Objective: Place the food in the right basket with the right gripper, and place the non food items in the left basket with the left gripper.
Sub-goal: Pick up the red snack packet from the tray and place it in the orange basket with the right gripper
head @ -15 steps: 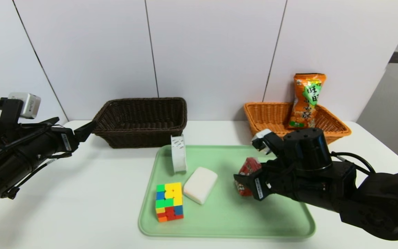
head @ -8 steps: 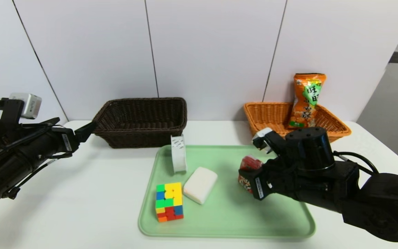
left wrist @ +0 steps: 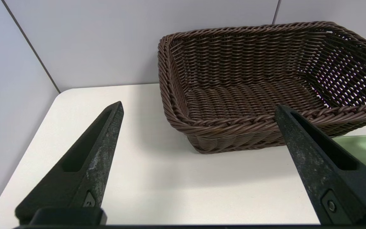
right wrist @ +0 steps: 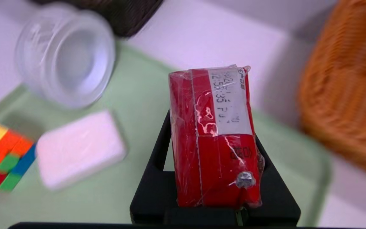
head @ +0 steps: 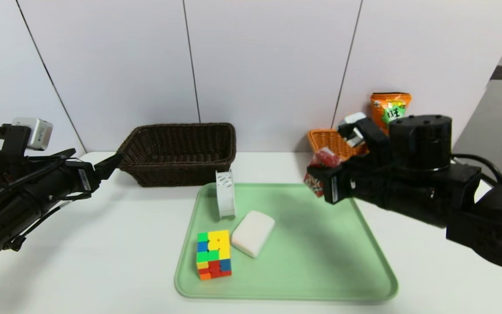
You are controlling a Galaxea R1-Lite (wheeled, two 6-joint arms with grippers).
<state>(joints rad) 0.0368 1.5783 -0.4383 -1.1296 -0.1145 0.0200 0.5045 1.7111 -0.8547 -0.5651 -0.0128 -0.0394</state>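
Observation:
My right gripper [head: 319,174] is shut on the small red packet [head: 322,162], held in the air above the tray's far right corner, just in front of the orange-tan right basket [head: 329,141]. In the right wrist view the packet [right wrist: 214,136] stands between the black fingers [right wrist: 162,140]. The orange snack bag [head: 388,109] stands in that basket, mostly hidden by my arm. The puzzle cube [head: 213,254], white block [head: 253,232] and tape roll [head: 225,194] sit on the tray's left half. My left gripper [head: 103,168] hangs open beside the dark brown left basket [head: 179,150], empty.
The green tray [head: 320,261] lies mid-table in front of both baskets; its right half is bare. The left basket [left wrist: 249,95] holds nothing. A white wall runs right behind the baskets.
My right gripper has lifted the red packet off the tray and carried it up and back toward the right basket. The left arm has not moved.

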